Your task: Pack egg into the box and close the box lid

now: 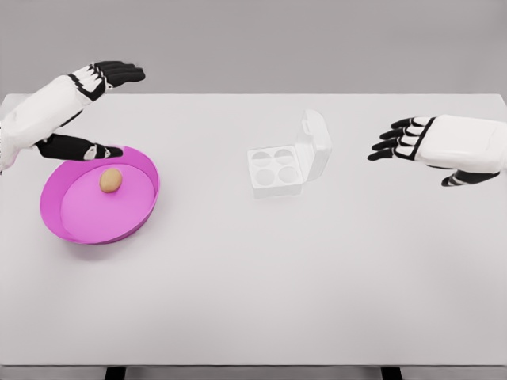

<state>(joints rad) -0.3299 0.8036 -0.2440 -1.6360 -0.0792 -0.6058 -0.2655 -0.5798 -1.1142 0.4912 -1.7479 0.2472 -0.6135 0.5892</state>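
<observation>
Left arm [36, 115] — cut off at the picture's left edge; its thumb [79, 148] overlaps the far rim of the pink bowl [142, 210]. Right arm [475, 142] — cut off at the right edge. Table [253, 301]: legs barely visible at the bottom edge.

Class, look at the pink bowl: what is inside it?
One egg lies inside the pink bowl, untouched. The left robot hand covers part of the back rim, so that strip cannot be seen.
</observation>
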